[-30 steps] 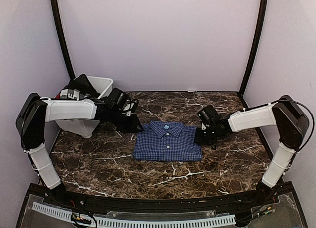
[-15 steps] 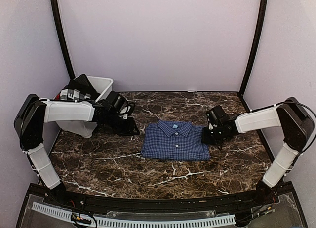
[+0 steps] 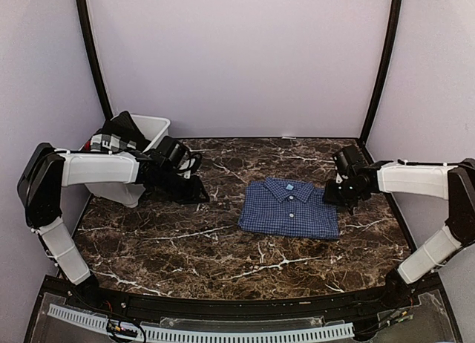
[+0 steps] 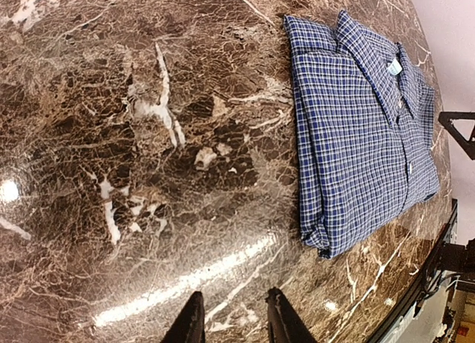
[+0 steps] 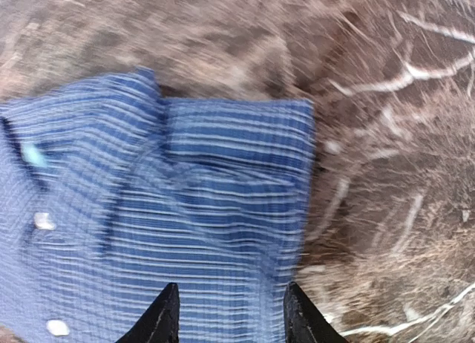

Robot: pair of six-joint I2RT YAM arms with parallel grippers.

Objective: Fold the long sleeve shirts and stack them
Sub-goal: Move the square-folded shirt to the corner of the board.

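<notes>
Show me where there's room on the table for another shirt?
Bare table between the left arm and the folded blue shirt, and along the near edge in front. Crowded by the white bin and beside the right arm.

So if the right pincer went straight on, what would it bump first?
Most likely the blue checked shirt: the right pincer points at its folded side, though the blurry view hides how near it is.

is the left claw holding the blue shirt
No, the left claw is empty over the marble tabletop, apart from the folded blue shirt.

Open tabletop (image 3: 185, 239) between bin (image 3: 154, 122) and shirt (image 3: 289, 209)
</notes>
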